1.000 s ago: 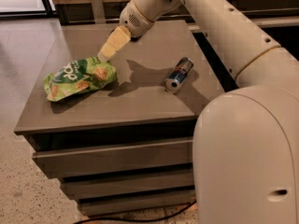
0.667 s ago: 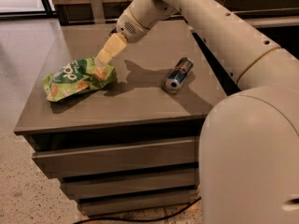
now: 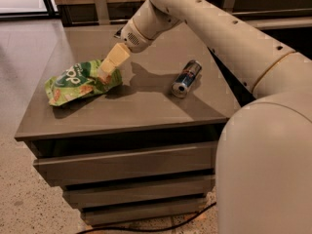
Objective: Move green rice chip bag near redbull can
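The green rice chip bag (image 3: 73, 84) lies crumpled on the left part of the grey tabletop (image 3: 146, 112). The redbull can (image 3: 186, 78) lies on its side to the right of the middle, silver end toward me, well apart from the bag. My gripper (image 3: 104, 74) reaches down and left from the arm, and its tip rests on the bag's right end.
The table is a grey cabinet with drawers (image 3: 126, 167) below its front edge. My white arm and body (image 3: 265, 169) fill the right side. A dark cable (image 3: 146, 224) lies on the speckled floor. A wood-topped counter (image 3: 253, 4) runs behind the table.
The gripper has moved down and left, from just above the bag's right end to touching it. The bag and the can have not moved.
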You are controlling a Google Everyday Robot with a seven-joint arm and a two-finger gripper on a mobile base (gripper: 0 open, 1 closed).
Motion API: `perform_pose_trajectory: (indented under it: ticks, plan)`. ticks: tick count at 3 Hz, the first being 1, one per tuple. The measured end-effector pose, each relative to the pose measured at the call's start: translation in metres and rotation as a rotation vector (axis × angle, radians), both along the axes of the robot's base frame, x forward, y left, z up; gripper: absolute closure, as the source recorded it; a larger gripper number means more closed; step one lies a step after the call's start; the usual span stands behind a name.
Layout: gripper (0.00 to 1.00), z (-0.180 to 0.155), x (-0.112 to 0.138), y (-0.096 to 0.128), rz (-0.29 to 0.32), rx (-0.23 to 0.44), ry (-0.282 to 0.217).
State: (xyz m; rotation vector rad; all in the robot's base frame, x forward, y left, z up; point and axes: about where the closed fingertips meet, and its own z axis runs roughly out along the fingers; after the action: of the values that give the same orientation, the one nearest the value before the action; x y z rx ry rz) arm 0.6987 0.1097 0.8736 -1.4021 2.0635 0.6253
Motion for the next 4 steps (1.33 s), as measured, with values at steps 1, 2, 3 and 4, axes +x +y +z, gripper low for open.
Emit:
perform_pose_trajectory:
  ticks: [1,2,3,4]
  plan:
    - [0.00,-0.010,0.000,0.000,-0.011,-0.017,0.006]
    - [0.13,-0.017,-0.003,0.001,-0.005,-0.032,0.019]
    - [0.37,-0.020,-0.007,0.002,0.017,-0.049,0.037]
    - [0.60,-0.020,-0.009,-0.001,0.031,-0.072,0.045]
